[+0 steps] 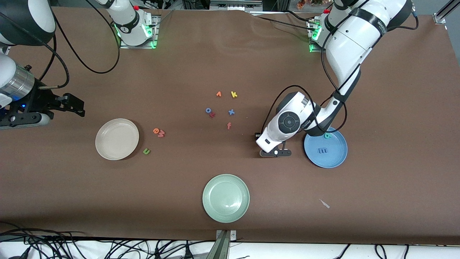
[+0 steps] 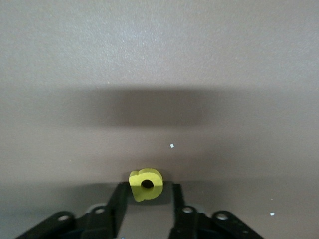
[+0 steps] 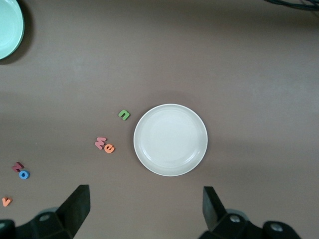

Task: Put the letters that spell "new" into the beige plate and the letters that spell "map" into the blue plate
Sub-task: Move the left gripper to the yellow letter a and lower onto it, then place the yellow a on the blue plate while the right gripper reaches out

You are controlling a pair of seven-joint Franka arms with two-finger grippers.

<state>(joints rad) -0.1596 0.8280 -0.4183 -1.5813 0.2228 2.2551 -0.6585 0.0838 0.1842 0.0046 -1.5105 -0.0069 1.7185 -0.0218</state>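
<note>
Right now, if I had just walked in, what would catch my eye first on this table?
Probably the left arm bent low beside the blue plate, its fingers closing on a small yellow a. The blue m and teal p already lie in that plate. Next, the loose cluster of colourful foam letters mid-table, and the empty beige plate toward the right arm's end.

A pale green plate [image 1: 225, 198] lies nearest the front camera. Loose letters lie mid-table: orange v [image 1: 218, 94], yellow k [image 1: 234, 94], blue o [image 1: 208, 110].
</note>
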